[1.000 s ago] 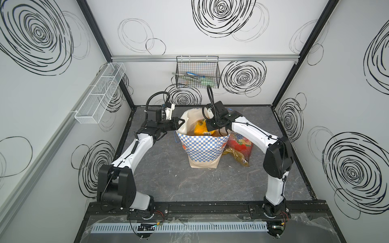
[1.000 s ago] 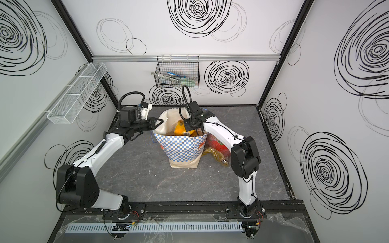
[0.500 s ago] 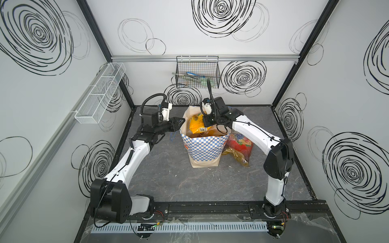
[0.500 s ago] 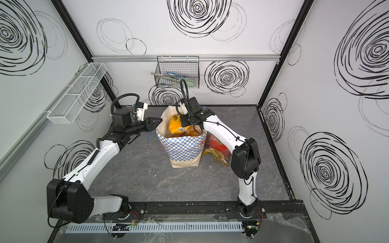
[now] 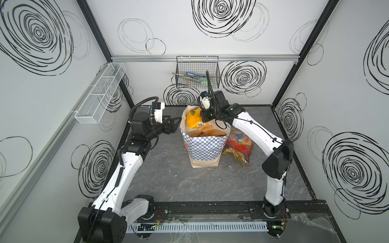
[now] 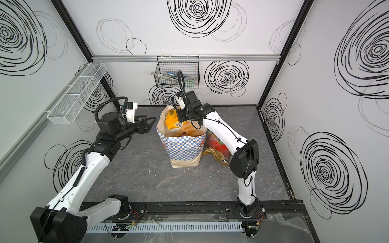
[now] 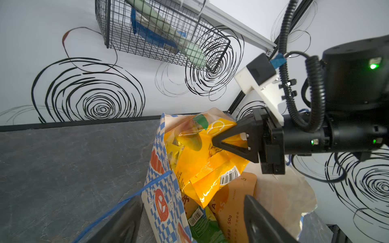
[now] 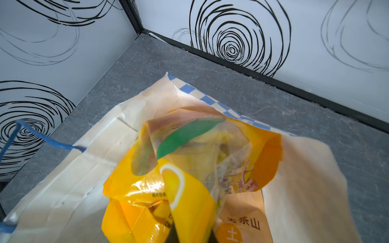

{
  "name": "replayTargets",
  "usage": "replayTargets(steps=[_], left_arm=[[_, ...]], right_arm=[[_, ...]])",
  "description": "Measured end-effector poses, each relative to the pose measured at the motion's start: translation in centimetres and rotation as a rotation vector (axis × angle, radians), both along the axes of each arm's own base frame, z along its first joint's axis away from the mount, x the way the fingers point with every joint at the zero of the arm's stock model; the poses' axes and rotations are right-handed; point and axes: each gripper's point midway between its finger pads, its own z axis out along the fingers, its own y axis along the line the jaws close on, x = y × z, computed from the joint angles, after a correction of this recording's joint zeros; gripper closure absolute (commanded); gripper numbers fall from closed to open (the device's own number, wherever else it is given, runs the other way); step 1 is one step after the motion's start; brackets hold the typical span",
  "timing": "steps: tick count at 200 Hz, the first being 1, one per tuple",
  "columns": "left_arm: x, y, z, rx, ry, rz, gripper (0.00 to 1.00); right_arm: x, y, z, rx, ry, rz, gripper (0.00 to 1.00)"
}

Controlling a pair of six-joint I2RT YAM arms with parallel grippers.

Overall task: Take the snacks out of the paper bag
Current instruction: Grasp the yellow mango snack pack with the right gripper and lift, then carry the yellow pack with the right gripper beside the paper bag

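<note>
The paper bag stands upright mid-table, its mouth open. My right gripper is shut on a yellow-orange snack bag, which hangs half out of the mouth. An orange pouch with Chinese characters and a green packet lie deeper inside. My left gripper is open beside the bag's left rim, holding nothing. A red fruit-printed pouch and a gold bag lie on the table right of the bag.
A black wire basket hangs on the back wall above the bag. A white mesh shelf runs along the left wall. The bag's blue cord handle droops by my left fingers. Walls close in three sides.
My left gripper has opened, let go of the bag's left rim and drawn back to the left. My right gripper has risen with the yellow-orange bag in it.
</note>
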Motion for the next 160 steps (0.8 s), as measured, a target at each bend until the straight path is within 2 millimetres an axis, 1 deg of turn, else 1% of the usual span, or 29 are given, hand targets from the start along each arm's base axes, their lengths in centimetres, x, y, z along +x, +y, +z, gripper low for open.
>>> replayTargets(steps=[44,84,106,118,132,160], left_arm=[[-1.5,-0.8,1.1,-0.015,-0.058,-0.066,0.15],[-3.0,-1.7,3.0,-0.030,-0.134,-0.135,0.15],[-3.7,-2.3,3.7,-0.034,-0.161,-0.166,0.15],[-4.0,-2.6,3.9,-0.035,-0.173,-0.184,0.16],[-4.4,-3.1,4.2,-0.033,-0.187,-0.211,0.12],[-6.1,-4.4,4.8,-0.023,-0.227,-0.275,0.08]], right_arm=[[-0.1,-0.2,0.8,-0.015,-0.011,0.002,1.00],[-0.3,0.3,3.4,-0.003,-0.066,0.008,1.00],[-0.7,0.3,4.5,0.009,-0.086,0.009,1.00],[-0.9,0.3,5.4,0.021,-0.103,0.011,1.00],[-1.1,0.2,6.7,0.037,-0.127,0.011,1.00],[-1.8,-0.3,10.1,0.079,-0.195,0.005,1.00]])
